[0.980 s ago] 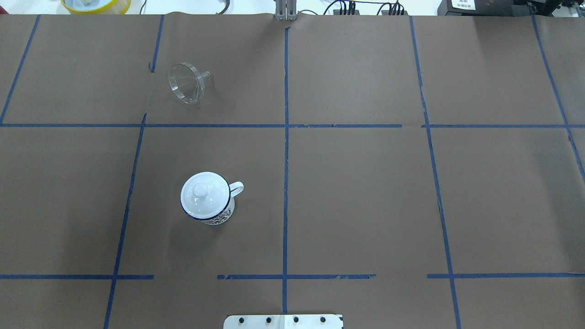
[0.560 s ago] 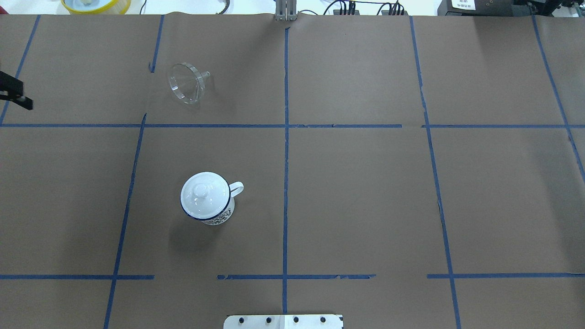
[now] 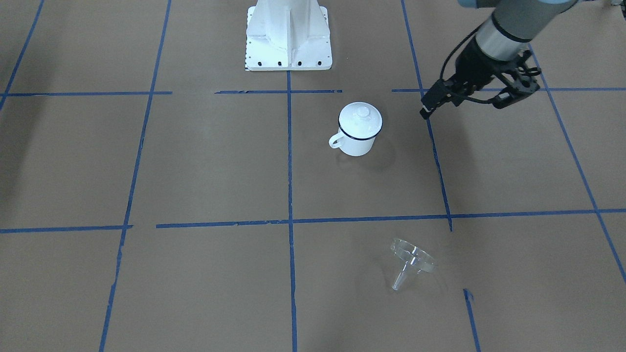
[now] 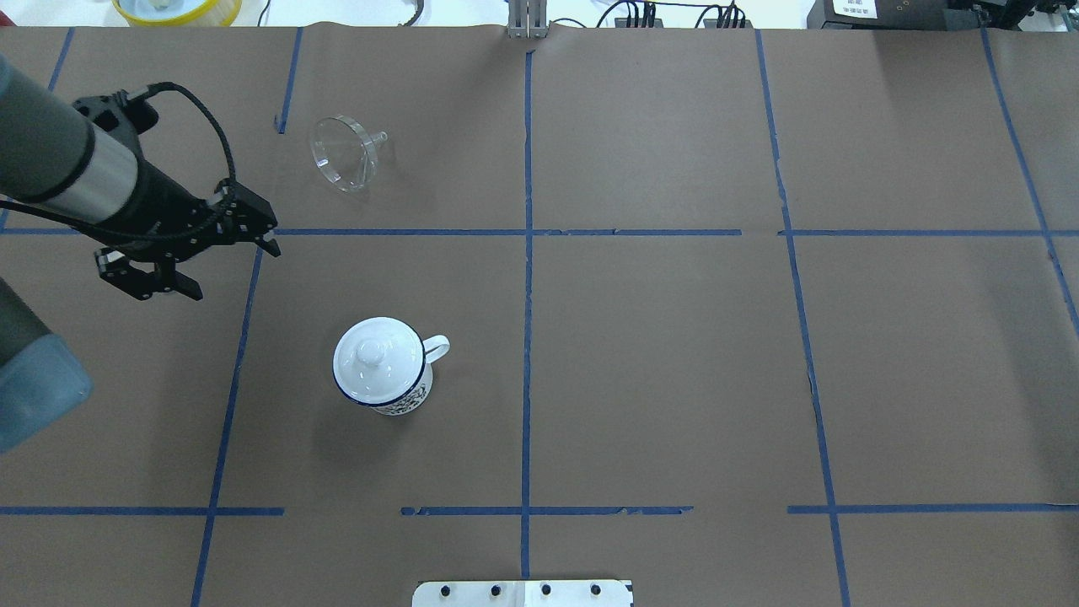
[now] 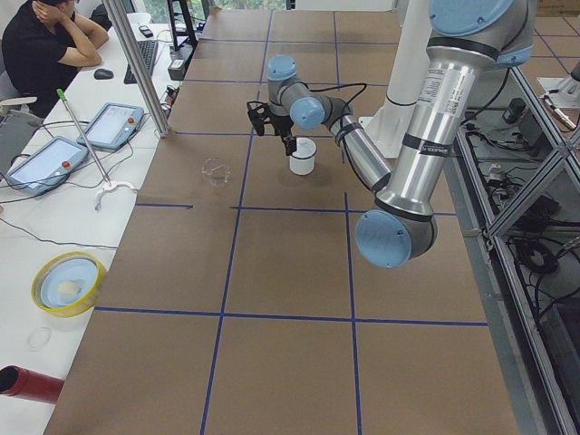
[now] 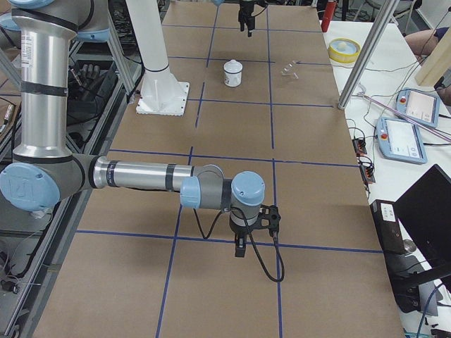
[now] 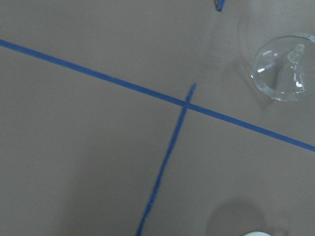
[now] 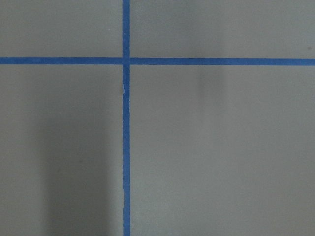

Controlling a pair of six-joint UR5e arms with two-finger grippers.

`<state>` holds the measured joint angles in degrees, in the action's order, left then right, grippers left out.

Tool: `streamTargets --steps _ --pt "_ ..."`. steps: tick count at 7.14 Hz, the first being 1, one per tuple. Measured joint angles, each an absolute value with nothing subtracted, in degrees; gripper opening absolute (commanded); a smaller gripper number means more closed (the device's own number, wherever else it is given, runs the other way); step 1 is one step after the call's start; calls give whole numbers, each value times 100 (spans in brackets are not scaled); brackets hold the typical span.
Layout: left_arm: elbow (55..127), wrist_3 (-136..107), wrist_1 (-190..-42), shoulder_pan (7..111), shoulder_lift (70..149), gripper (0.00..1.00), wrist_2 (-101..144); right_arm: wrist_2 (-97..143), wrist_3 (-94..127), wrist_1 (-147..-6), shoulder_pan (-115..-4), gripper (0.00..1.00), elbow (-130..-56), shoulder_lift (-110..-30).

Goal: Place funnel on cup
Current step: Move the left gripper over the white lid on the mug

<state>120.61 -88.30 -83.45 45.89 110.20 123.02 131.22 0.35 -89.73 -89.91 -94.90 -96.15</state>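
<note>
One funnel point(image 4: 344, 162) on its side, one lidded cup point(image 3: 357, 144), left pincer point(image 4: 236, 272) spread, right pincer point(image 6: 246, 239) spread too.

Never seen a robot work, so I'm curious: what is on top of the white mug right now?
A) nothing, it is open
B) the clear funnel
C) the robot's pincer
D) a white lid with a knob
D: a white domed lid with a knob covers the mug, while the funnel lies on its side on the table, well apart from it.
</note>
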Motion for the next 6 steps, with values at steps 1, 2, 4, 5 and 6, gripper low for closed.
streamTargets --steps 1,2,4,5,6 --pt "12097 -9136 -7782 4189 11414 97 11896 13122 35 -8974 -8991 100 -9490 -9615" --pt "12091 -9375 -7406 3840 11675 96 11585 13122 35 -8973 -8991 100 -9491 -9615" --pt "12004 -9820 -7251 3244 11871 93 10942 13122 35 -8974 -8991 100 -9492 -9615" --pt "11883 -9895 -7314 3134 11949 92 10804 13122 35 -8974 -8991 100 -9492 -9615" --pt "11693 -9921 -7465 3092 12019 91 10746 13122 35 -8974 -8991 100 -9492 -9615"
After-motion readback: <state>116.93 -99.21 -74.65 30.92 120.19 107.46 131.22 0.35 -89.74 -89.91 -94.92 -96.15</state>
